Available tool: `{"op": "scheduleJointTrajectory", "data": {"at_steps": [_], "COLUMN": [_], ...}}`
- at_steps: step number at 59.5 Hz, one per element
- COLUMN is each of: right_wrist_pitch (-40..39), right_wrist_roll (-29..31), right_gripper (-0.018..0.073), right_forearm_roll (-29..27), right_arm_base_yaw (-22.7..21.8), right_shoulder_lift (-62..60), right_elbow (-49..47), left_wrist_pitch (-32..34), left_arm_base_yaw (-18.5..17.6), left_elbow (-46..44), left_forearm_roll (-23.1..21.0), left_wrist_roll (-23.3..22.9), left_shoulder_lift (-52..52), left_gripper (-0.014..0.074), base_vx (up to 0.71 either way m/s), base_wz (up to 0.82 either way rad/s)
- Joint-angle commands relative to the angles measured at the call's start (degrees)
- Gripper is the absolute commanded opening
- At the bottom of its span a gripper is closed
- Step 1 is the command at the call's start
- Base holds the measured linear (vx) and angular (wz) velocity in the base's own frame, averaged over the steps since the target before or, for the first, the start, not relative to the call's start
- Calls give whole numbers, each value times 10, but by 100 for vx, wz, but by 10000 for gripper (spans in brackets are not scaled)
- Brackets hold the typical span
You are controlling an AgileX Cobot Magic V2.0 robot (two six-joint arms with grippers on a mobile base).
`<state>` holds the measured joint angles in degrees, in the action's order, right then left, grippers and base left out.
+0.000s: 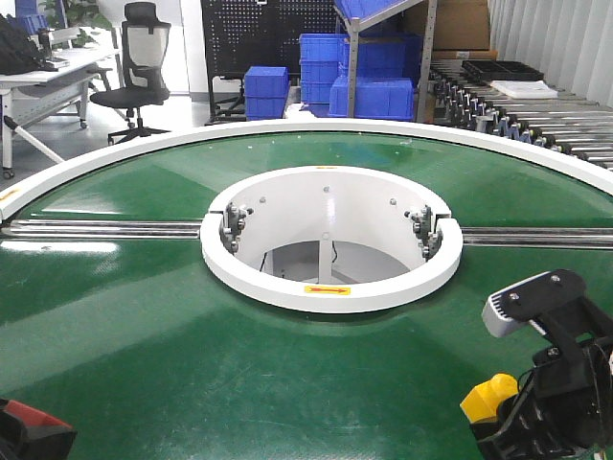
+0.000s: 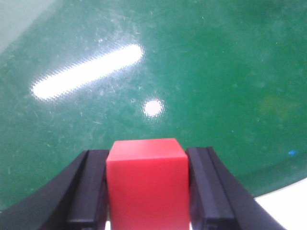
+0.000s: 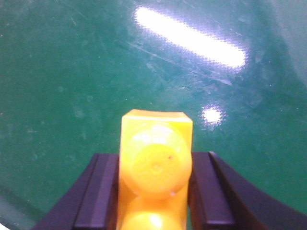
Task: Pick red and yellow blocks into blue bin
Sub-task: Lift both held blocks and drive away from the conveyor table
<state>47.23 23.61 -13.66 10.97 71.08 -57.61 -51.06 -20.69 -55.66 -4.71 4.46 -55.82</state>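
Note:
My left gripper is shut on the small red cube, which is held between both black fingers above the green belt. In the front view the cube shows at the bottom left corner. My right gripper is shut on the yellow studded brick, with its studs facing the camera. In the front view the brick sits in the right gripper at the bottom right, well above the belt. The blue bin is out of view.
A round green conveyor belt fills the scene, with a white ring hub at its middle and metal rails to either side. Stacked blue crates and a roller conveyor stand behind the outer white rim.

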Motion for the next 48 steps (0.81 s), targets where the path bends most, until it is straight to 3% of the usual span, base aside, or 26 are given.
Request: {"op": "scheduleJointTrajectory", "data": {"at_steps": [1, 48], "right_wrist_pitch": [-26, -25], "right_wrist_roll": [5, 5], "right_gripper": [244, 244], "right_forearm_roll": [-5, -5], "right_arm_base_yaw": [-2, -2], "right_shoulder_lift": [-14, -14], "right_elbow": [-15, -15], "left_wrist_pitch": [38, 38], "left_arm_base_yaw": [-3, -3], "left_elbow": [-14, -14], "left_forearm_roll": [-6, -6], "left_wrist_roll": [-1, -1], "left_shoulder_lift": [9, 9], "left_gripper": [235, 235], "base_vx": [0, 0], "base_wz": [0, 0]}}
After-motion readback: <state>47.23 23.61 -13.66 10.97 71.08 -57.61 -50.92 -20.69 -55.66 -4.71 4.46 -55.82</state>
